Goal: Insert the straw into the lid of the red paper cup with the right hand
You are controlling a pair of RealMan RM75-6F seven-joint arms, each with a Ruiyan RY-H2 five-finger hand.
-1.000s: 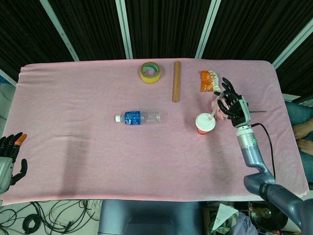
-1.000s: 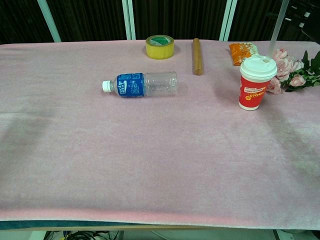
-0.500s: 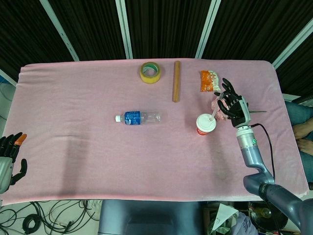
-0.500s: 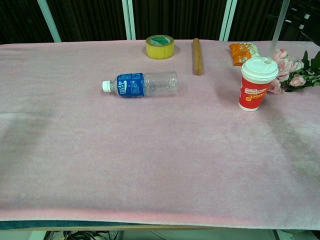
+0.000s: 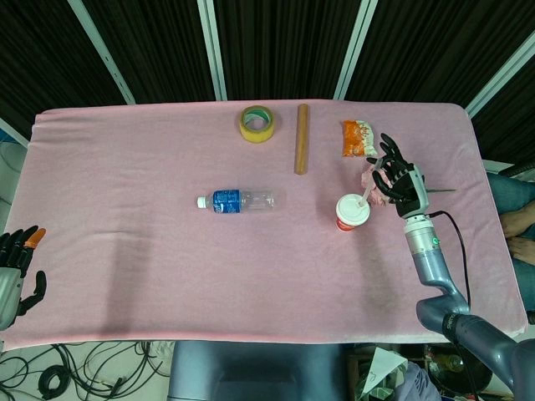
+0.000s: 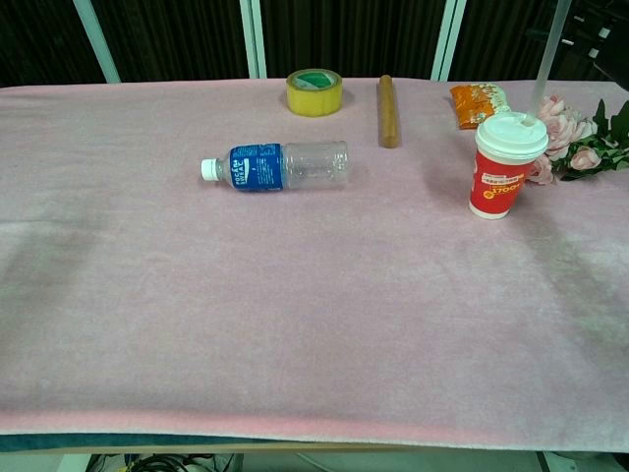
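The red paper cup (image 5: 351, 214) with a white lid (image 6: 511, 136) stands upright at the right of the pink table. A pale translucent straw (image 6: 547, 54) slants down from the upper right, its lower end at the lid's right edge; whether it has entered the lid is unclear. My right hand (image 5: 395, 179) hovers just right of the cup and pinches the straw's upper part; the chest view shows only a dark bit of this hand (image 6: 601, 28) at the top right corner. My left hand (image 5: 15, 269) hangs off the table's front left corner, fingers apart and holding nothing.
A water bottle (image 5: 236, 200) lies mid-table. At the back are a yellow tape roll (image 5: 257, 123), a wooden stick (image 5: 301, 150) and an orange snack packet (image 5: 357, 138). Pink artificial flowers (image 6: 570, 133) lie right behind the cup, under my right hand.
The cup has slid a little to the right, nudged by the straw's tip, and the straw has shifted right with it. The left hand has not moved.
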